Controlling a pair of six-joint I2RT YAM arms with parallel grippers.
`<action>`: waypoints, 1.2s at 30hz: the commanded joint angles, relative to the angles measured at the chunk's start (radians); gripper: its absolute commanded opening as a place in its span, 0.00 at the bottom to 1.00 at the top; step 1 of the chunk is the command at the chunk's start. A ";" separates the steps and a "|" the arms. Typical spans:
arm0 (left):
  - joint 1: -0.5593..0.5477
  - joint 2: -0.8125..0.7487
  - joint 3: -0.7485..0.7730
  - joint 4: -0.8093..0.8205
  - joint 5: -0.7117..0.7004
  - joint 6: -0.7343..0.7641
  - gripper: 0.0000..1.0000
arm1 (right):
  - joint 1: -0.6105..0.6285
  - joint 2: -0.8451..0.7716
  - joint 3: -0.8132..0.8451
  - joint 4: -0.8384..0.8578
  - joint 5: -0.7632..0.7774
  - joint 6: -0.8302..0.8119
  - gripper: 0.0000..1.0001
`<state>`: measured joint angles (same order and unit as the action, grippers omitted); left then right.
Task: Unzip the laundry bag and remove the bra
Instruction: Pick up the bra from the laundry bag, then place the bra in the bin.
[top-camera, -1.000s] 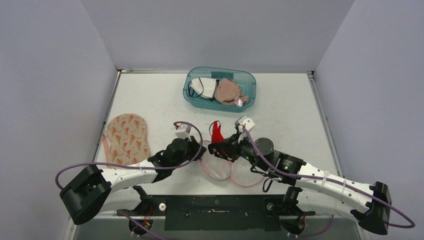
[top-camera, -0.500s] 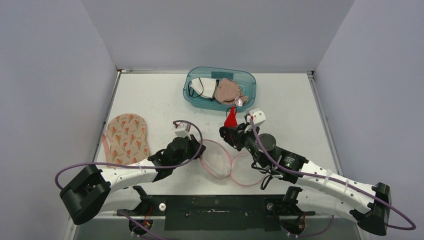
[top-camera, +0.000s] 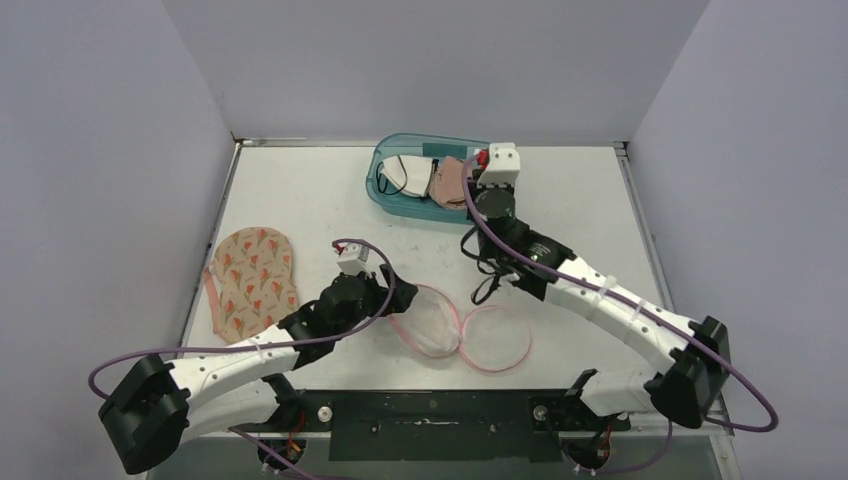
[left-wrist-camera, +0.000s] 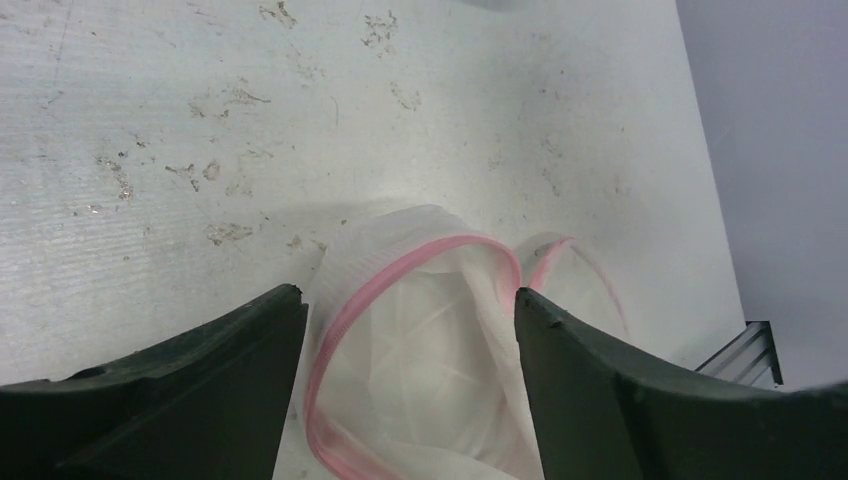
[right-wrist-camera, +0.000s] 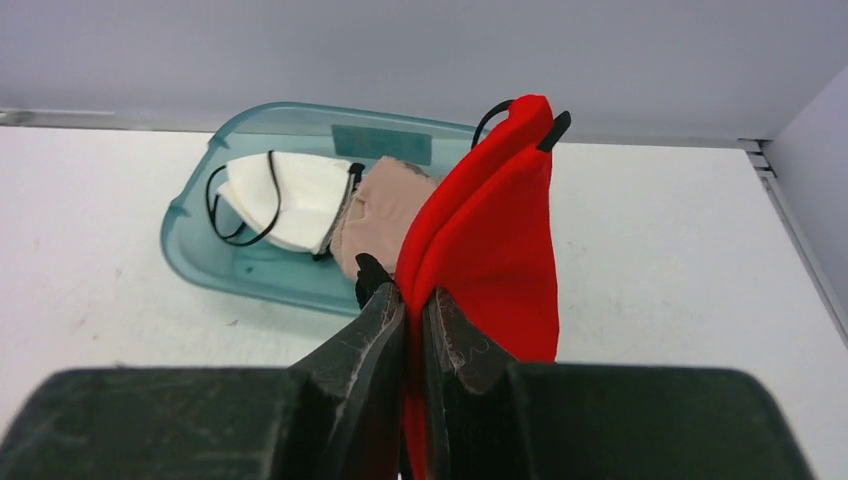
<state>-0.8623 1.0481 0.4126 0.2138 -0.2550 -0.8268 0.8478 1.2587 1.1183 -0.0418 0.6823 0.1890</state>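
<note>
Fingers of our left gripper (top-camera: 388, 295) stand apart in the top view, at the pink rim of the opened laundry bag (top-camera: 432, 328) lying flat on the table (top-camera: 300, 190). Our right gripper (top-camera: 480, 166) hangs over the teal bin (top-camera: 382, 196), well apart from that bag. From the left wrist we see the bag's mouth between the spread fingers (left-wrist-camera: 210, 390), ungripped. From the right wrist we see both fingers (right-wrist-camera: 365, 330) clamped on the red bra (right-wrist-camera: 500, 220), which rises above them. Behind it the bin holds a white bra (right-wrist-camera: 290, 200) and a beige garment (right-wrist-camera: 385, 205).
</note>
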 joint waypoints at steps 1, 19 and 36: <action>0.005 -0.106 0.048 -0.075 -0.027 -0.013 0.77 | -0.080 0.138 0.153 0.074 0.035 -0.048 0.05; 0.016 -0.397 -0.037 -0.397 -0.303 -0.164 0.81 | -0.223 0.712 0.659 -0.045 0.066 -0.183 0.05; 0.021 -0.379 -0.091 -0.342 -0.316 -0.153 0.80 | -0.233 0.991 0.775 -0.019 0.040 -0.229 0.05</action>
<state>-0.8490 0.6830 0.3332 -0.1669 -0.5461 -0.9855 0.6205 2.2181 1.8114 -0.0772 0.7105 -0.0246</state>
